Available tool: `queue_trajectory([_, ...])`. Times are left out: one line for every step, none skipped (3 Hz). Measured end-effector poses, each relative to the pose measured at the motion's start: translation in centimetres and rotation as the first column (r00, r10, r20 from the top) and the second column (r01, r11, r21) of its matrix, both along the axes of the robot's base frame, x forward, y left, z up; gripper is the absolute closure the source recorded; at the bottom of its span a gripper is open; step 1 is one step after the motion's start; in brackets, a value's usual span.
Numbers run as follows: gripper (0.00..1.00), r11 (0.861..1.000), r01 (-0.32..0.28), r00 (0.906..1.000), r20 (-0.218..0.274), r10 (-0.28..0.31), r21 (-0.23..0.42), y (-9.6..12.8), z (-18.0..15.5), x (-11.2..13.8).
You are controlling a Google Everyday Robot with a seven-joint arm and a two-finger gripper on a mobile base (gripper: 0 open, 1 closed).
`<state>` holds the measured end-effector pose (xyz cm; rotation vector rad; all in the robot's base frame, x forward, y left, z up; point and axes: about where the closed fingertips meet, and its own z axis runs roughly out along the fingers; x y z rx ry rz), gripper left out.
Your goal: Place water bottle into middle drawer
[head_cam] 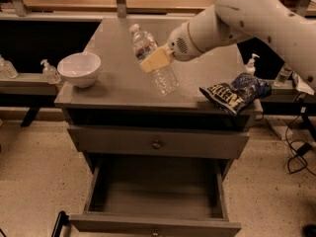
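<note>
The tool (154, 60) is at the end of the white arm (247, 19), which reaches in from 2 o'clock; it sits over the middle of the bench (116, 90); its tan fingers (157, 58) are clenched across the water bottle (165, 79) just below the label band. The water bottle is tilted, with its white cap toward 11 o'clock and its base toward 5 o'clock; the base is low over the bench top, and whether it touches the surface cannot be told.

A white bowl (79, 69) stands upright on the bench at 9 o'clock from the water bottle, near the left edge and well apart from it; a dark blue chip bag (236, 94) lies at 4 o'clock, on the right front corner of the bench with part of it hanging over the edge.

Under the bench top is an open slot, and below that a shut drawer front (123, 142) with a small round knob; at 6 o'clock from the water bottle, the middle drawer (158, 196) is pulled out toward the camera, its grey floor bare.

Pump dispensers stand on the low ledges behind: one (49, 72) at 9 o'clock of the bowl; another (252, 63) at 12 o'clock of the chip bag.
</note>
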<state>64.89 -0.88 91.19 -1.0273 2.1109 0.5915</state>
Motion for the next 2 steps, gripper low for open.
queue_trajectory([1.0,0.987,-0.036,0.999,0.032,0.031,0.158,-1.21,1.15,1.37])
queue_trajectory([1.0,0.987,-0.036,0.999,0.033,0.031,0.16,-1.21,1.16,1.39])
